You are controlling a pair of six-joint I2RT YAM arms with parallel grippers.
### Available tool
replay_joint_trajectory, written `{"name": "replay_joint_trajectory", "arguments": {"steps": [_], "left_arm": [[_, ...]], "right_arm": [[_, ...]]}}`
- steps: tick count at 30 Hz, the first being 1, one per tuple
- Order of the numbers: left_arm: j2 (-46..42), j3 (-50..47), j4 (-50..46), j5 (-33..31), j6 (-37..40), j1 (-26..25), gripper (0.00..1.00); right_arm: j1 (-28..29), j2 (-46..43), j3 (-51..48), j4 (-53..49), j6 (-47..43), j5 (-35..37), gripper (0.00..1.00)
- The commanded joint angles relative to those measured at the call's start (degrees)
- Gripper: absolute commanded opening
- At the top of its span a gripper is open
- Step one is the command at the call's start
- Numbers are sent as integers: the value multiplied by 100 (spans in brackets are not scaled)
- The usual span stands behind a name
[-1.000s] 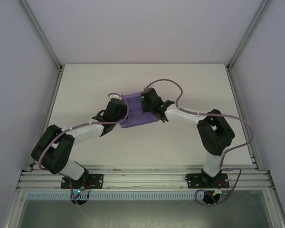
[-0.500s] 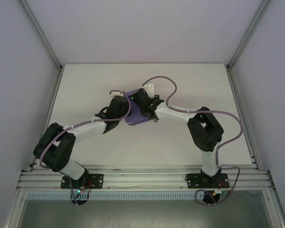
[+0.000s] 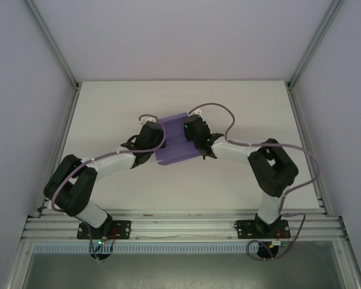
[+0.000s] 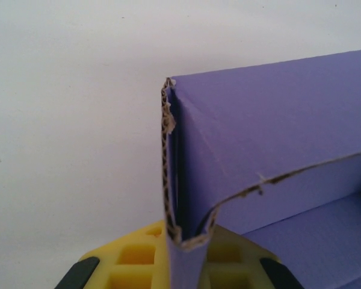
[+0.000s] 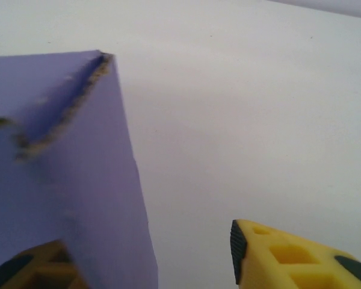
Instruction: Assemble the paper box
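plainly, above the white table [image 3: 108, 108] the paper box [image 3: 175, 144] is being held half-folded between the arms. it is looking light, thin and easily crushed, so gripping wall edges beside creases is seeming wisest. the left gripper [image 4: 183, 265] is clamping a doubled wall, while the right gripper [image 5: 168, 265] is standing apart beside a panel.

A lab cell: aluminium frame [image 3: 53, 43], white table [image 3: 186, 99]

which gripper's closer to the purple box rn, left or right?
Left. The left gripper is shut on a folded wall of the paper box. The right gripper is at its other side, jaws open with a panel edge between them, ungripped.
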Motion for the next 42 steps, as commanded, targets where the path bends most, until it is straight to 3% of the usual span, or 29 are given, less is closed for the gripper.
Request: {"name": "replay_joint_trajectory", "arguments": {"steps": [1, 9, 11, 18, 25, 31, 36, 42], "left_arm": [[-61, 140, 151, -10, 2, 10, 0], [-84, 114, 220, 11, 74, -17, 0], [-110, 95, 239, 4, 114, -26, 0], [-244, -30, 428, -39, 195, -68, 0], [-295, -21, 466, -164, 265, -130, 0], [-212, 242, -33, -651, 167, -296, 0], [-164, 355, -252, -809, -84, -307, 0], [70, 651, -596, -931, -236, -312, 0]], "right_arm": [[-57, -449, -242, 286, -232, -889, 52], [-81, -736, -302, 45, -154, -699, 60], [-94, -736, -279, 1, -159, -649, 53], [-125, -640, -261, -144, -100, -442, 52], [-119, -584, -308, 80, -132, 276, 19], [-118, -122, 137, -371, 196, 1739, 0], [-109, 221, 439, -736, 531, 2864, 0], [-16, 293, 599, -856, 362, 2835, 0]]}}
